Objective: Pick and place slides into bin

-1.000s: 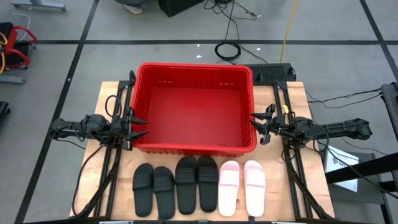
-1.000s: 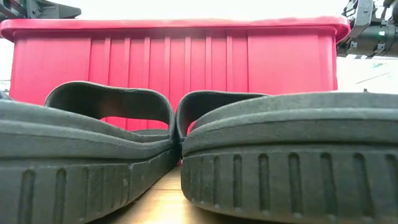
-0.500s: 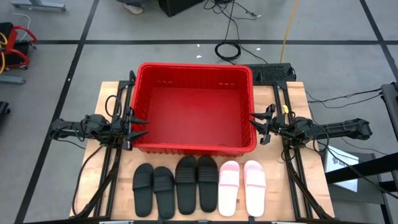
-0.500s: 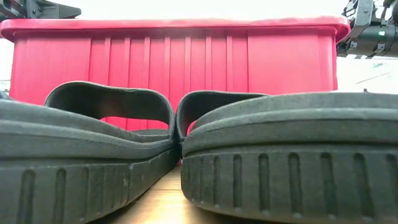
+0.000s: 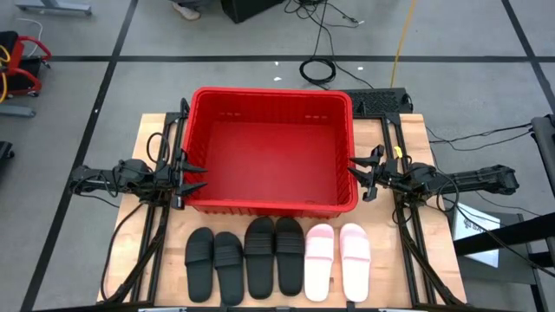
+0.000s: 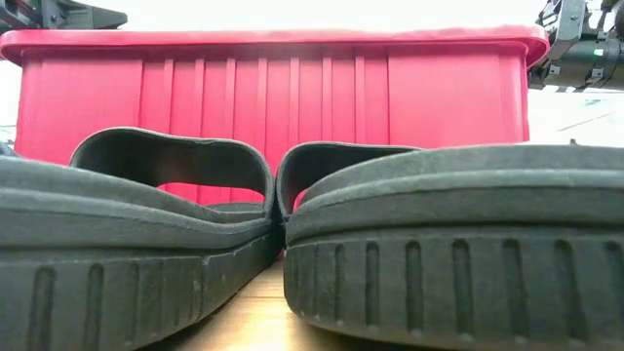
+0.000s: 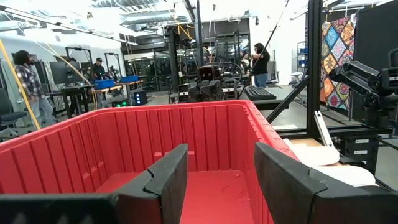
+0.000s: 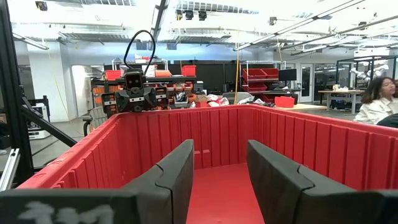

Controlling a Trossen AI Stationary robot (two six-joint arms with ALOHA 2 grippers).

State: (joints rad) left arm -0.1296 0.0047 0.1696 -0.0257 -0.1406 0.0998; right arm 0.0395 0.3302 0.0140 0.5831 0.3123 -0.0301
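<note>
The red bin (image 5: 270,152) stands on the middle of the table, nothing showing on its floor. Along the table's near edge the slides lie side by side on their soles: a black pair (image 5: 215,264), another black pair (image 5: 274,257) and a pale pink pair (image 5: 337,260). My left gripper (image 5: 195,177) hovers open at the bin's left wall, pointing level toward the bin. My right gripper (image 5: 356,178) hovers open at the bin's right wall, pointing back across it. Both wrist views look over the bin's rim (image 7: 205,106) (image 8: 205,109) into it.
In the low view the black slides (image 6: 439,244) fill the foreground in front of the bin's near wall (image 6: 273,97). Black frame rails and cables run along both table sides (image 5: 156,234) (image 5: 408,243). People stand in the room beyond the table.
</note>
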